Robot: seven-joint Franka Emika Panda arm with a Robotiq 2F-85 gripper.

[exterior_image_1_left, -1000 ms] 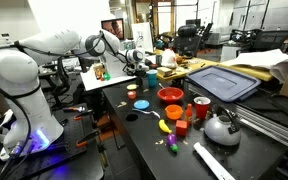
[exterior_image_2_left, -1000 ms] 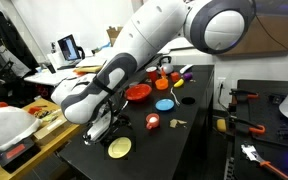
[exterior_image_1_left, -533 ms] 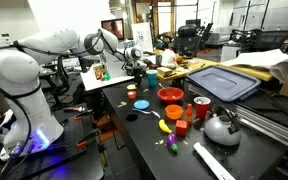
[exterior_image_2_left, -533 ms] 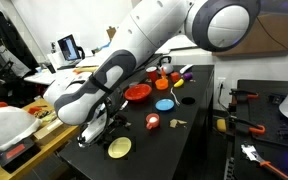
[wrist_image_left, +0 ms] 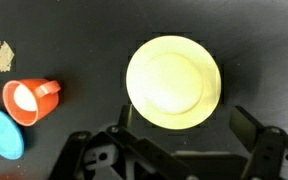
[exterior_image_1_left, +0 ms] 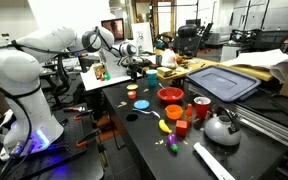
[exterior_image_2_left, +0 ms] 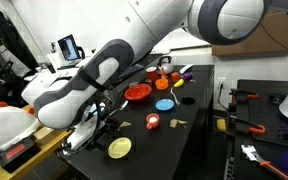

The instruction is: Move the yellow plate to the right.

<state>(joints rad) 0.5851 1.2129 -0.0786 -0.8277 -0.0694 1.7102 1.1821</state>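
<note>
The yellow plate (wrist_image_left: 174, 82) lies flat on the dark bench (wrist_image_left: 84, 30), apparently upside down, with a low dome at its centre. In an exterior view it sits alone near a corner of the bench (exterior_image_2_left: 119, 147). The claw (wrist_image_left: 184, 118) hangs over its near rim, fingers spread wide and holding nothing. How high it stands above the plate cannot be told from the wrist view. The main hazard is likely the plate's shape. The rim is thin and hugs the bench, so fingers coming down may jam against the surface, or close on the smooth dome and squeeze it out sideways. A pinch on one edge alone could let the plate tip and drop during the carry. An orange cup (wrist_image_left: 29, 100) and a blue disc (wrist_image_left: 2, 133) stand off to one side, apart from the plate. A plate that skids instead of lifting could knock into them, or run off the nearby bench edge.
</note>
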